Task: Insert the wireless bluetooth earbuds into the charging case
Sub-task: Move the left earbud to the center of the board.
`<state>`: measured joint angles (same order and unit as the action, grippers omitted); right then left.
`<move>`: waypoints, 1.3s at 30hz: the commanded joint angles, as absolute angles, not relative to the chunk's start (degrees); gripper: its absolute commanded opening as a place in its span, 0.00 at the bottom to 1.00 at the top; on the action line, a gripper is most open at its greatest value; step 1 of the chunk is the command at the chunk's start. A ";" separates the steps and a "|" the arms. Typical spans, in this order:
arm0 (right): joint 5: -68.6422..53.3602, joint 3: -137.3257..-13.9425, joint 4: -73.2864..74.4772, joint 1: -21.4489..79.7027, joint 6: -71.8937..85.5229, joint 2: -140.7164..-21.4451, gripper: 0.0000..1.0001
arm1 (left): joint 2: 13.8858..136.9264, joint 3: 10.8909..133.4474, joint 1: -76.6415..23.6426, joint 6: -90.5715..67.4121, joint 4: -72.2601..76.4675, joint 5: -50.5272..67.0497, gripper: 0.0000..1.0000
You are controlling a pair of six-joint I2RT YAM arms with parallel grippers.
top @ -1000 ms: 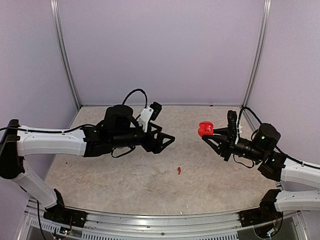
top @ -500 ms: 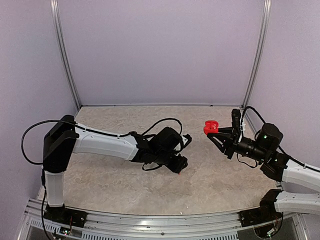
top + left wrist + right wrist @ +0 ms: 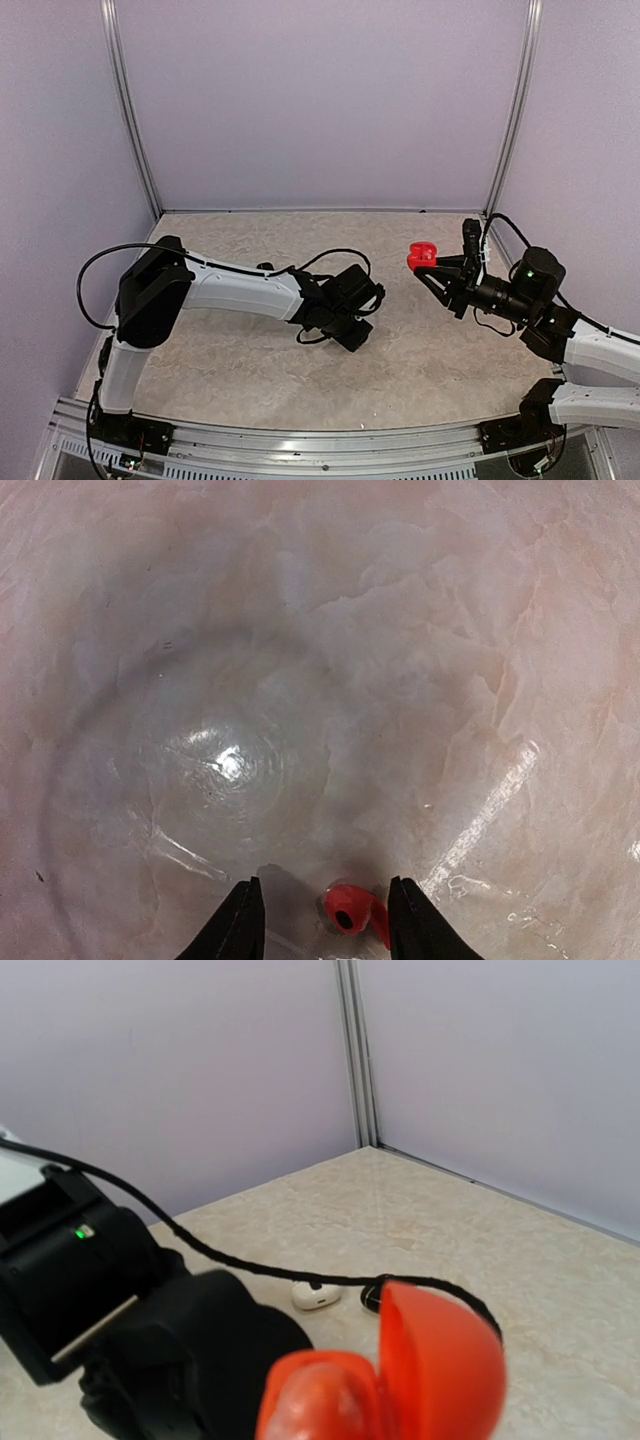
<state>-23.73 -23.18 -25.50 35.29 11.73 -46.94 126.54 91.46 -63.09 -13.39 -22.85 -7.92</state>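
Pale marbled tabletop point(image 3: 250, 365) — the left gripper point(image 3: 322, 898) is down over the red earbud point(image 3: 350, 912).
Its jaws stand part-open astride it, not yet pinching; best to pinch the round body squarely, gently — the right gripper point(image 3: 436, 266), raised, is clamped on the open red case point(image 3: 420, 255).

Left arm point(image 3: 240, 290): stretched inward toward centre, wrist pitched downward, left claw point(image 3: 322, 925) set low, fingers apart. Right arm point(image 3: 590, 345): reaching inward from its side, right claw point(image 3: 418, 268) held aloft, clamped on the red case point(image 3: 421, 254).
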 commanded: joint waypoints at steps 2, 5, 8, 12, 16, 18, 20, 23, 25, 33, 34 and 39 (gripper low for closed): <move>-23.78 -23.16 -25.53 34.62 12.25 -47.01 0.00 | 129.04 94.14 -63.11 -11.95 -25.89 -8.74 0.36; -23.83 -23.28 -25.55 34.57 12.12 -47.29 0.00 | 129.36 94.09 -63.10 -11.08 -26.88 -8.40 0.32; -23.99 -23.31 -25.66 34.57 12.18 -47.54 0.00 | 128.75 93.26 -63.07 -10.20 -28.28 -8.40 0.27; -24.16 -23.49 -25.90 34.61 12.00 -47.93 0.00 | 125.96 89.15 -62.71 -9.56 -29.43 -7.38 0.21; -24.75 -23.56 -26.57 34.61 11.99 -48.71 0.00 | 121.00 82.88 -62.07 -9.36 -30.21 -5.55 0.16; -25.19 -23.71 -26.88 34.61 12.03 -49.21 0.00 | 118.86 79.83 -61.81 -9.89 -30.78 -4.51 0.15; -25.65 -23.90 -26.98 34.58 12.06 -49.58 0.00 | 116.06 76.50 -61.70 -10.50 -31.37 -3.41 0.14; -26.01 -24.05 -27.17 34.63 12.14 -49.94 0.00 | 111.88 71.68 -61.52 -11.67 -33.01 -2.84 0.14; -26.34 -24.31 -27.00 34.59 12.05 -50.20 0.00 | 109.81 68.92 -61.52 -12.33 -35.02 -2.10 0.14; -27.29 -24.87 -27.23 34.63 12.04 -51.11 0.00 | 104.30 63.18 -61.44 -14.24 -42.73 -2.05 0.22; -27.39 -24.92 -27.32 34.63 12.02 -51.19 0.00 | 104.36 63.62 -61.39 -14.16 -43.31 -2.74 0.24; -27.47 -25.14 -26.86 34.58 11.76 -51.09 0.00 | 105.67 67.71 -61.37 -13.44 -46.00 -4.47 0.32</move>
